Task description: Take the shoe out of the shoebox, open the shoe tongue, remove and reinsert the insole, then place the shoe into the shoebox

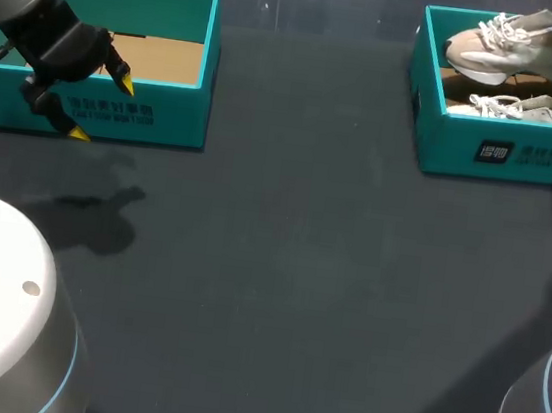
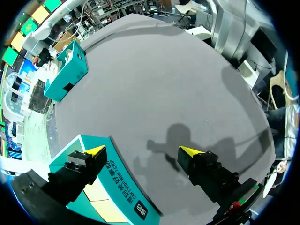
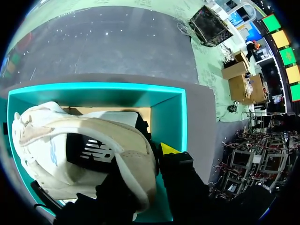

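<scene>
teal shoebox (image 1: pixel 446 137) with cardboard-brown floor, beige-and-white shoe (image 1: pixel 522 50) (white laces (image 1: pixel 496 30)), dark grey table (image 1: pixel 298 270)

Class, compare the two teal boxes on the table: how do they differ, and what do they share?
The left box shows only a bare brown floor; the right box holds a pale shoe, with a second shoe raised above it. The open left gripper hangs at the left box's front wall; the right box's front wall has nothing before it. Both are teal, open-topped and printed in front.
</scene>
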Controlling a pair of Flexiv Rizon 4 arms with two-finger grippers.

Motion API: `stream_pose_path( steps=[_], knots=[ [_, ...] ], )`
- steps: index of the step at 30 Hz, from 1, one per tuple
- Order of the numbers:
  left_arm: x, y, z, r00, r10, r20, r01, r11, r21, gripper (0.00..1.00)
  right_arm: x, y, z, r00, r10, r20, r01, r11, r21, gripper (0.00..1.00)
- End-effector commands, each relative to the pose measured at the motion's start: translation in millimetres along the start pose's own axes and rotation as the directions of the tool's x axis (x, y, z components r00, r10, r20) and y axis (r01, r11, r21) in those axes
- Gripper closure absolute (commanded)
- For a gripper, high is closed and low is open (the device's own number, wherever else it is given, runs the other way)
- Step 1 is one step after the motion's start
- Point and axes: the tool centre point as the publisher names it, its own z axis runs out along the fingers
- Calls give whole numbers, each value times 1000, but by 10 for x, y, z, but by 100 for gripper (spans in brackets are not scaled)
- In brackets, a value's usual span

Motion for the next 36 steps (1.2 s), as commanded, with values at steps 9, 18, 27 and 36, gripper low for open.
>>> stream_pose_path(
  steps=[9, 18, 27, 36],
  knots=[
    [4, -3, -6, 1000, 1, -1, -1, 1000, -2, 0, 49, 82, 182, 1000, 22, -11, -22, 999, 28, 100],
    [4, -3, -6, 1000, 1, -1, -1, 1000, -2, 0, 76, 24, 281, 998, 57, -13, -56, 997, 51, 100],
    [4, -3, -6, 1000, 1, -1, -1, 1000, -2, 0, 103, -54, 418, 996, 94, -7, -93, 993, 72, 100],
    [4, -3, -6, 1000, 1, -1, -1, 1000, -2, 0, 97, -3, 445, 995, 104, 3, -104, 993, 49, 100]
  ],
)
